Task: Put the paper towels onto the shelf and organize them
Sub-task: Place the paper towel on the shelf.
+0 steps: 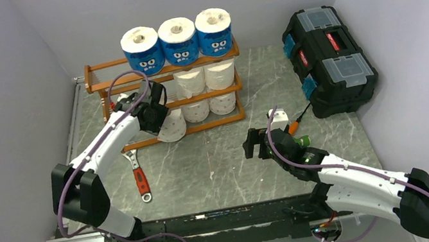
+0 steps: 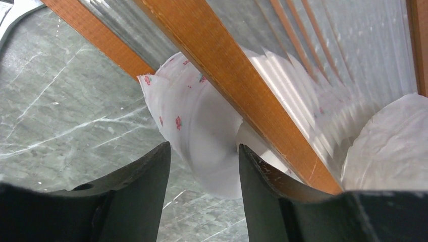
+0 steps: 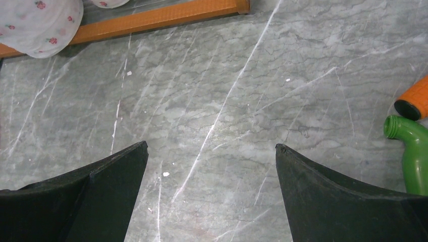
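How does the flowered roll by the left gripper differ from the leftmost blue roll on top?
The flowered roll is white with red flowers; the blue roll wears a blue wrapper with a cartoon face. The flowered roll sits tilted at the bottom rail of the shelf; the blue roll stands upright on top. Both are short paper rolls.

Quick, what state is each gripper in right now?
Left gripper: jaws around the white flower-printed paper roll at the orange-brown wooden shelf; grip cannot be told.
Right gripper: open, holding nothing.
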Robot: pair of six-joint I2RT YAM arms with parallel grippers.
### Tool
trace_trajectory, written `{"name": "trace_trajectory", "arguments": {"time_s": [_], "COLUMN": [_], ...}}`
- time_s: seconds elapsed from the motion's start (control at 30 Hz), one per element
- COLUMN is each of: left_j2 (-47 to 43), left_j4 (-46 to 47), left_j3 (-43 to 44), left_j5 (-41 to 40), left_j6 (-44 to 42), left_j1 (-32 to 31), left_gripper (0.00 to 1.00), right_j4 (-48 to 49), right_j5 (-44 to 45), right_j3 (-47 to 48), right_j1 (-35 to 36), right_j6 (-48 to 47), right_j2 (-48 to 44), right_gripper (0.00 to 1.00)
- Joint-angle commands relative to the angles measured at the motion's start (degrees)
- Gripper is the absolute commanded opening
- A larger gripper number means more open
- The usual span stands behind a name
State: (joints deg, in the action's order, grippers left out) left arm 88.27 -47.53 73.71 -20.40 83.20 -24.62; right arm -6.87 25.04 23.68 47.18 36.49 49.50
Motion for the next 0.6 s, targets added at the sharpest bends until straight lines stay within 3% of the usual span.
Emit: {"name": "trace_trajectory", "arguments": {"time_s": [0.0,0.43,0.57], "left_j2": [-3.2,-9.0,-12.7], "left_j4": [1.3,5.0,6.1], "left_j3": [-0.6,-5.2,-7.8], "left_j5": [0.4,1.0,1.7], "left_j6": [-0.9,-5.7,-8.7], "left_j1": [0.3,0.5,0.5], "left_gripper": [0.57,0.65,0.73], "right_j4": [0.7,0.8,1.4], "right_j5": [1.1,0.7,0.2], "right_j3": [-0.3,-0.1,0.0], "right_j1": [-0.2,-0.2,-0.2], "right_j6": [0.5,0.1,-0.2], "right_j2": [-1.2,-1.1,-0.8], "right_gripper": [0.99,0.99,0.99]}}
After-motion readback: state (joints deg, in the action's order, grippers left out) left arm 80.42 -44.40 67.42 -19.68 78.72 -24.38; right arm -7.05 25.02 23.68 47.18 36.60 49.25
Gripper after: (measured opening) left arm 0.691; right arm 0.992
